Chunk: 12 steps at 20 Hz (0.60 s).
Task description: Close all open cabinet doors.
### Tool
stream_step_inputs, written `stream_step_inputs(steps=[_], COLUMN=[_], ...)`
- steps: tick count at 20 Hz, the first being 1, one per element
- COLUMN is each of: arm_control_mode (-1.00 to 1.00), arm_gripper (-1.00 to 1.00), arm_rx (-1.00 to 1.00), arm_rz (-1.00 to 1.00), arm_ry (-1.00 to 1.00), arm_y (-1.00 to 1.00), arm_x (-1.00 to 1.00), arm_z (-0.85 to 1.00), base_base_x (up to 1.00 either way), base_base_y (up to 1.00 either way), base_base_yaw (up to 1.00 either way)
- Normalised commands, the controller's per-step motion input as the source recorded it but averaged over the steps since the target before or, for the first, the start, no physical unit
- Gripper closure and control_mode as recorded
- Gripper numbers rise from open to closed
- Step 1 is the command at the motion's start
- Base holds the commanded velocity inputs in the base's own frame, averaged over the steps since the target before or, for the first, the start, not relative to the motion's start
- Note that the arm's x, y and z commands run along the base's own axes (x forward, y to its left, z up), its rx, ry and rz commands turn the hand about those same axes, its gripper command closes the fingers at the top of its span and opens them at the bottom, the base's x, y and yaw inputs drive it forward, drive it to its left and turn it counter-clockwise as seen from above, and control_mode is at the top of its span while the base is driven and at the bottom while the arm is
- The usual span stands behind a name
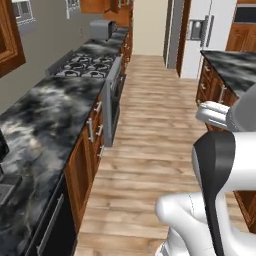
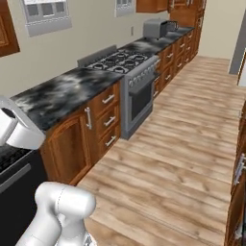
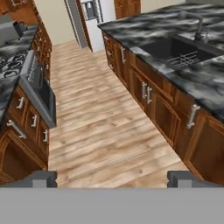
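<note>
My gripper [image 3: 113, 178] is open, with nothing but floor between its dark fingertips [image 3: 41, 177]. It hangs over the aisle, apart from every cabinet. Reddish-brown base cabinet doors [image 3: 164, 114] with vertical bar handles line the island on the right of the hand view and look flush. Another base door [image 2: 69, 144] sits under the left counter, also flush. A wall cabinet door [image 1: 10, 40] at the upper left seems to stand out from the wall; the same wall door [image 2: 6, 29] shows at the top left edge of the right base view.
A steel stove [image 2: 139, 91] and a stack of drawers [image 2: 108, 120] stand along the left counter [image 1: 55, 110]. The island holds a sink [image 3: 175, 50]. A white fridge [image 1: 207, 30] closes the far end. Wooden floor [image 1: 150, 130] runs between the two rows.
</note>
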Motion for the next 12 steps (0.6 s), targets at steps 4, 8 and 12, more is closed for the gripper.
stream_step_inputs(steps=[4,8,12], arm_control_mode=[1.0,1.0,1.0], arm_gripper=[-1.0,-1.0,-1.0], arm_rx=[0.0,0.0,0.0], arm_rz=[0.0,0.0,0.0], arm_ry=[0.0,0.0,0.0], arm_y=[0.0,0.0,0.0], arm_x=[0.0,0.0,0.0], arm_z=[0.0,0.0,0.0], base_base_x=[1.0,1.0,1.0], base_base_y=[-0.05,-0.01,0.0], base_base_yaw=[-0.08,-0.08,-0.08])
